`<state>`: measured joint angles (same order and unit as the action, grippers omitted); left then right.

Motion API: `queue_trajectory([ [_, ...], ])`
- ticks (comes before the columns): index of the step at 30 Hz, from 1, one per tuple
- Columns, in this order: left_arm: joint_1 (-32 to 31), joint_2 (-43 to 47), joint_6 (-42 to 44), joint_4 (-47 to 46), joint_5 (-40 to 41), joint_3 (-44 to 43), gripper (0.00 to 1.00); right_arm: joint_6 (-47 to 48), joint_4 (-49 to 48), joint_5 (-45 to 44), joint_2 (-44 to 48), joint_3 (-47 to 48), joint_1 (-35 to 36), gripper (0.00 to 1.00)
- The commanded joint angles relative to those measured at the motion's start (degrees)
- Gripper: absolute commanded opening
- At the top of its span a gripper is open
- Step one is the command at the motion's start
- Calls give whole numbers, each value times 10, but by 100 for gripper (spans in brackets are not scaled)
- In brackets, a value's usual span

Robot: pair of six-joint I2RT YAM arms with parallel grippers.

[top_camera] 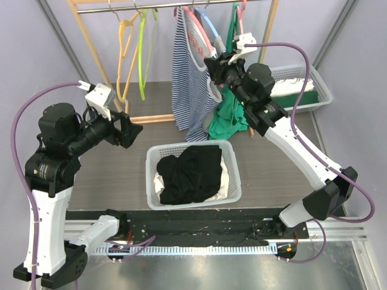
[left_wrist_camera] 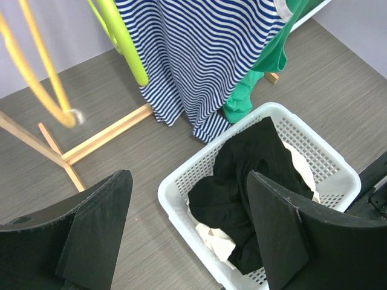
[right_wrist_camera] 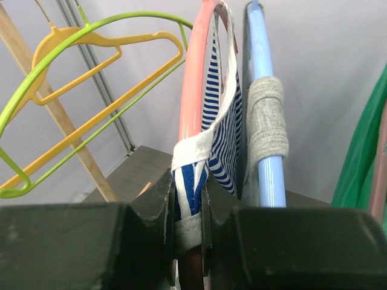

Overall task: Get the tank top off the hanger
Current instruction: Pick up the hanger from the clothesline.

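From above, the striped tank top (top_camera: 187,78) hangs on a pink hanger (top_camera: 196,27) from the rail (top_camera: 169,5), behind a white basket (top_camera: 237,175) of black clothes (top_camera: 190,172). The right gripper (top_camera: 214,66) is at its shoulder. The left gripper (top_camera: 130,130) hangs left of the basket.

In the left wrist view, the jaws are spread wide above the basket. The top's hem hangs beyond it, beside a green garment (left_wrist_camera: 266,57).

In the right wrist view, the jaws pinch the top's strap at the pink hanger. A blue hanger (right_wrist_camera: 263,60) is just beside it.
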<state>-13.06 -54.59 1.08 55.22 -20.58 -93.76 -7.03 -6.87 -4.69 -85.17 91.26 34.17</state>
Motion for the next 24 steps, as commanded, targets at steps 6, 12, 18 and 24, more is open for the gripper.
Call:
queue_trajectory([
  [6,6,1,1,-2,-3,2,82,68,-154,-40,18,21,61,1],
  [12,9,3,1,-1,-3,3,82,83,-143,-42,0,62,76,1],
  [18,9,2,1,-2,-3,6,82,76,-95,-32,43,50,78,1],
  [24,10,-8,-3,-6,-14,-1,82,71,21,-16,93,44,78,1],
])
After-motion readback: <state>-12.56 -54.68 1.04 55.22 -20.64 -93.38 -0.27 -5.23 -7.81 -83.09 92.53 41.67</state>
